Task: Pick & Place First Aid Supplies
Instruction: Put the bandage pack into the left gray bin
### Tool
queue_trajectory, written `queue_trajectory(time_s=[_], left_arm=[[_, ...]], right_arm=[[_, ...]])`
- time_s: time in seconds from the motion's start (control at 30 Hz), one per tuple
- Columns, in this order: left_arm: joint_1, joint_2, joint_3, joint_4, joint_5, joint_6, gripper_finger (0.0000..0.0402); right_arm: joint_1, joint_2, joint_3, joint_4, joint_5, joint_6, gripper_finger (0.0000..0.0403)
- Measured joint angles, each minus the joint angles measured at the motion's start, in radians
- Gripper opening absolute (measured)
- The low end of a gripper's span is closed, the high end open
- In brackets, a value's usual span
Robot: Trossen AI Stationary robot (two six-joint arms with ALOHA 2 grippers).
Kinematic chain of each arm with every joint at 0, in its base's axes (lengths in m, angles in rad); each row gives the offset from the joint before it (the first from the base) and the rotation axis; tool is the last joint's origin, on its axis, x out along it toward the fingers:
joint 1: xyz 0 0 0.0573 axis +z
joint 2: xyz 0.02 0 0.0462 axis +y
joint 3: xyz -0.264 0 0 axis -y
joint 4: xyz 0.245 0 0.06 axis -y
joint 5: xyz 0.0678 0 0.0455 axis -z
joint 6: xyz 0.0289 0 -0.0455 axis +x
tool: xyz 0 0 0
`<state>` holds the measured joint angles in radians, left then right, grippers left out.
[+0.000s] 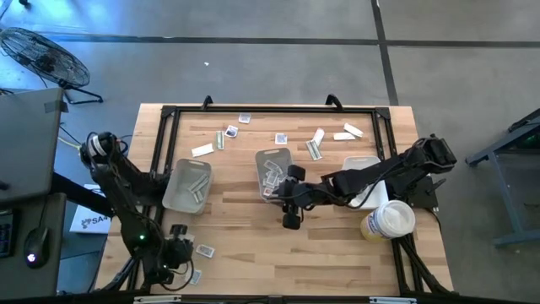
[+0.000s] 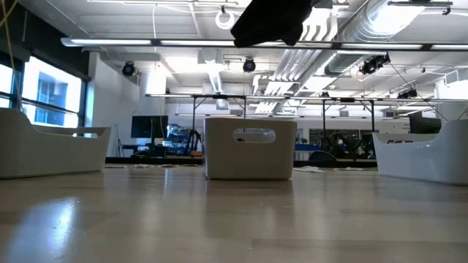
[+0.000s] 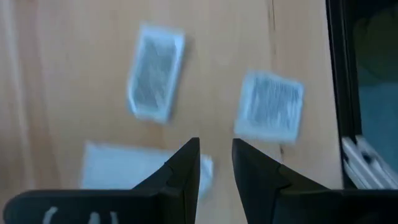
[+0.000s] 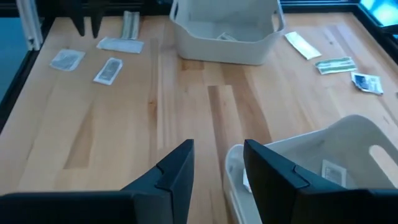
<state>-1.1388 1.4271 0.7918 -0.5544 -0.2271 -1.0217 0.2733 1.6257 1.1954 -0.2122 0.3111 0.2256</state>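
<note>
Pale wood surface, and the left gripper hangs low at its near-left corner, fingers parted with nothing between them. Two square sachets lie just ahead: one sachet off to one side, long axis running away from the fingers, the squarer sachet nearly in line. Right gripper, released and empty, hovers beside the middle tray, close by.

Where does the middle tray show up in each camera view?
High view: middle tray at table centre.
Low view: dead centre, handle slot facing.
Left wrist view: not in it.
Right wrist view: bottom right, beside the right tool.
Shared landmark: right tool, also beside it in high view.
</note>
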Motion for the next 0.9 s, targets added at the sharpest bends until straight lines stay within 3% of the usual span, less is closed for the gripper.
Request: queue_trajectory(time_s=[0.2, 0.47, 0.9], left_arm=[[0.0, 0.019, 0.0, 0.005, 0.001, -0.008, 0.0092], [-0.001, 0.093, 0.0, 0.002, 0.105, 0.001, 0.0092], [-0.002, 0.174, 0.004, -0.022, 0.08, 0.004, 0.0091]], right_arm=[[-0.014, 0.0, 0.0, 0.0, 0.001, 0.002, 0.0133], [-0.017, 0.0, 0.0, 0.0, 0.001, -0.001, 0.0133], [-0.016, 0.0, 0.0, 0.0, 0.001, -0.017, 0.0133]])
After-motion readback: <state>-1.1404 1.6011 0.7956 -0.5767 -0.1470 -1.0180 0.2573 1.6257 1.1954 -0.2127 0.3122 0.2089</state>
